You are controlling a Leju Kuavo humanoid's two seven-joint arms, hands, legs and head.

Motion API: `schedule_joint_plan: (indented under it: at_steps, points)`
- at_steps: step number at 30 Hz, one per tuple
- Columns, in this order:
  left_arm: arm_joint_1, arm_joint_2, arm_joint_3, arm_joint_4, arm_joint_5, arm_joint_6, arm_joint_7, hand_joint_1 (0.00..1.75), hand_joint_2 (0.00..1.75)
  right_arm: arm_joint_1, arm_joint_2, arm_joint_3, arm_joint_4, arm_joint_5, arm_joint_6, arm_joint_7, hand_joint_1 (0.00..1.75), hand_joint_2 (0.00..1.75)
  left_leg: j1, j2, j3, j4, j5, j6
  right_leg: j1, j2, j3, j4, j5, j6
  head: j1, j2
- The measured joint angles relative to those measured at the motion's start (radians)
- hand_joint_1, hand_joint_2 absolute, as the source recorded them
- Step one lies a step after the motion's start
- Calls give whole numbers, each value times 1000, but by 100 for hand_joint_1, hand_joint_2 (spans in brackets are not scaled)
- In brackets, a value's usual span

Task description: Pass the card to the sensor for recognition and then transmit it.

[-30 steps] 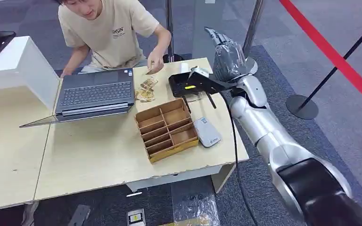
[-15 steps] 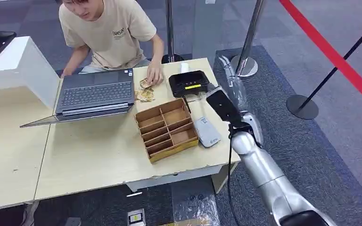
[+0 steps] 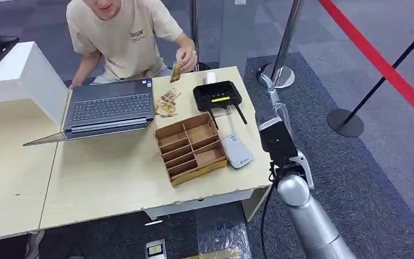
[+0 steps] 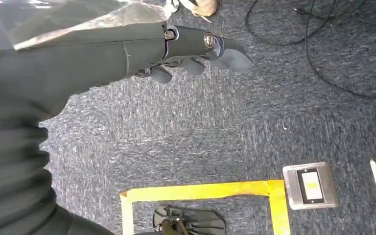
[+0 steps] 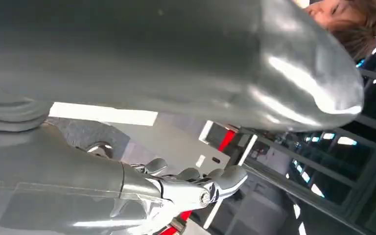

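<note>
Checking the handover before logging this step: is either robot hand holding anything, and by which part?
Neither. The left hand hangs over carpet with nothing in it, and the right hand is empty too. A person's hand pinches a card by its top edge.

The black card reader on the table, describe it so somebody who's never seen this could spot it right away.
Start at the light wooden table and go to its far right corner, past the cardboard divided box. The card reader sits there, right of the loose cards. It is a black device on that table, with a small yellow strip on top and two stiff black antennas sticking out from its near side.
</note>
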Motion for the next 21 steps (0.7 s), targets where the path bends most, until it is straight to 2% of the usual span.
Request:
schedule_joint_plan:
  at_steps: [9, 13, 18, 21]
  points:
    - [4, 0, 14, 0, 9, 7, -11, 0, 175, 28, -12, -14, -69, -20, -1, 0, 0, 0, 0, 0, 0, 0, 0, 0, 0, 0, 0, 0, 0, 0, 0, 0]
    - [6, 0, 19, 0, 11, 10, -11, 0, 175, 26, -21, -18, -75, -15, 23, 14, 0, 0, 0, 0, 0, 0, 0, 0, 0, 0, 0, 0, 0, 0, 0, 0]
    - [9, -3, 19, 0, 16, 19, -11, 0, 175, 20, -44, -20, -67, 73, 32, 63, 0, 0, 0, 0, 0, 0, 0, 0, 0, 0, 0, 0, 0, 0, 0, 0]
    - [9, -8, 20, 0, 21, 26, -6, 0, 175, 22, -58, -19, -52, 221, 0, 81, 0, 0, 0, 0, 0, 0, 0, 0, 0, 0, 0, 0, 0, 0, 0, 0]
